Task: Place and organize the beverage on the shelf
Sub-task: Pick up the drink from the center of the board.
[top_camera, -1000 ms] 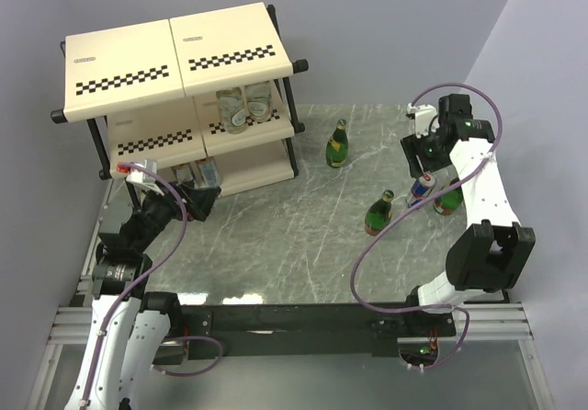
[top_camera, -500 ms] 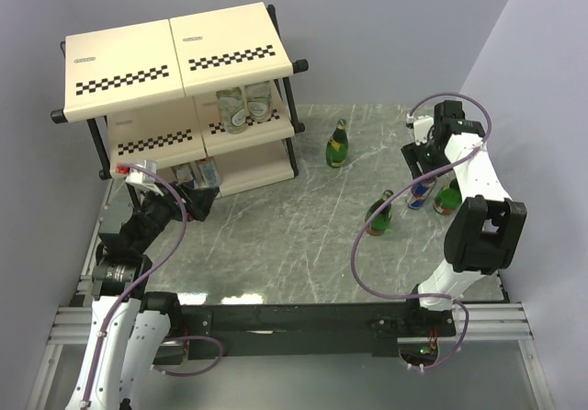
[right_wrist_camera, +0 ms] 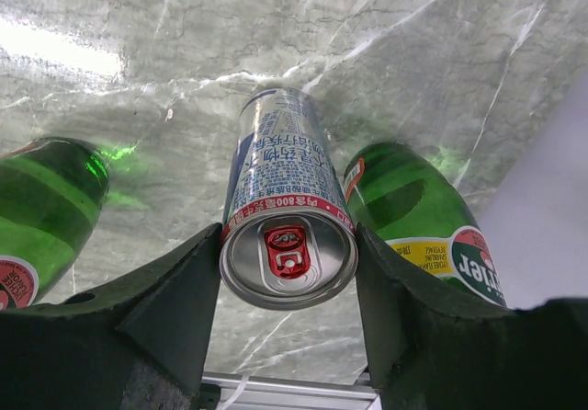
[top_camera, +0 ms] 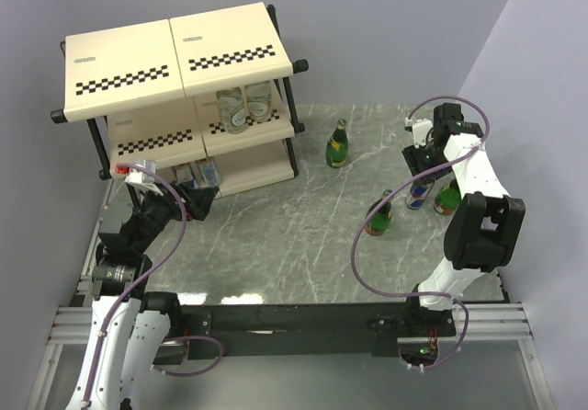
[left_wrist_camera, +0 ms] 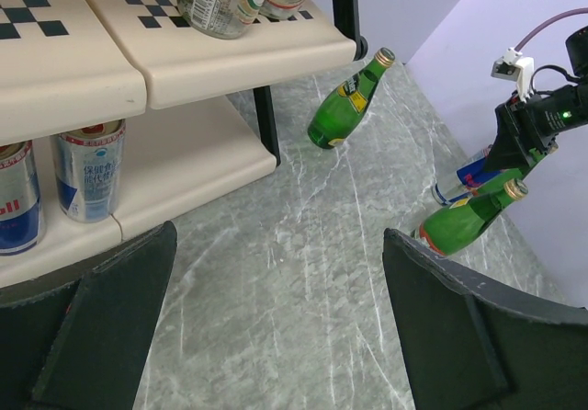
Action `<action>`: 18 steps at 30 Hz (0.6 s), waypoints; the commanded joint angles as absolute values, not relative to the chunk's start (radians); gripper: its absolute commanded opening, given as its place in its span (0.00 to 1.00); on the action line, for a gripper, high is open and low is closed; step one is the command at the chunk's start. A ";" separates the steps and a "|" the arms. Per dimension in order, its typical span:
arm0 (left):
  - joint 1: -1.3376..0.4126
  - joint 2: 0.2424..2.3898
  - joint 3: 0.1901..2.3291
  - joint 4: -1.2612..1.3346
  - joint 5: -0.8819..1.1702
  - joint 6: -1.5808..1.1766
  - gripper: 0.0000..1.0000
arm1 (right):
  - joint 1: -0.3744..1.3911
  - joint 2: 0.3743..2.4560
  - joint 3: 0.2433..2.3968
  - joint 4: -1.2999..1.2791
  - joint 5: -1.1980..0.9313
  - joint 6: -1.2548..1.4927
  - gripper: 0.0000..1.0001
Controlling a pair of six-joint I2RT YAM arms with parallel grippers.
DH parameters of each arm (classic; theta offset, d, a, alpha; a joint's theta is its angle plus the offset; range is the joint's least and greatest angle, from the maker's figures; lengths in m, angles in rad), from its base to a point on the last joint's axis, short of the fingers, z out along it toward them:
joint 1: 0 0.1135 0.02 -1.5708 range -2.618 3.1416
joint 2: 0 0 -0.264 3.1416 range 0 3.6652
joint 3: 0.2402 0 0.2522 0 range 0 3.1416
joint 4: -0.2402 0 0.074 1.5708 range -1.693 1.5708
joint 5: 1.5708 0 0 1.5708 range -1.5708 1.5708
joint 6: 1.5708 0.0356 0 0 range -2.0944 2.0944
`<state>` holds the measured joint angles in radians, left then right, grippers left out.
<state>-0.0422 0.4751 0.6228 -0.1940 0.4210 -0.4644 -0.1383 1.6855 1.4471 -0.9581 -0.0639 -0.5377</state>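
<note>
Clamps the right gripper (right_wrist_camera: 288, 244) on a can (right_wrist_camera: 276, 157) standing on the grey marbled table (top_camera: 276, 235) between one green bottle (right_wrist_camera: 46, 199) and a second bottle (right_wrist_camera: 409, 208), holds the left gripper (left_wrist_camera: 278, 231) spread empty beside the shelf (left_wrist_camera: 211, 61), under plain lilac walls (top_camera: 386, 24).

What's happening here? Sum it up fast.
The right tool has its fingers against both sides of a blue-silver can standing on the table between two green bottles. The left tool hangs open by the bottom tier of the shelf, holding nothing. Two cans and two clear bottles are shelved already; a third green bottle stands further off.
</note>
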 commanded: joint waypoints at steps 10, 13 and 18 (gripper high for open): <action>-0.032 0.483 0.620 -0.160 0.423 -0.449 0.99 | -0.141 1.618 1.589 -0.946 -0.172 -0.537 0.00; -0.031 0.497 0.618 -0.150 0.436 -0.451 0.99 | -0.140 1.614 1.643 -0.951 -0.202 -0.537 0.00; -0.026 0.535 0.614 -0.126 0.491 -0.459 0.99 | -0.111 1.623 1.726 -0.983 -0.229 -0.548 0.00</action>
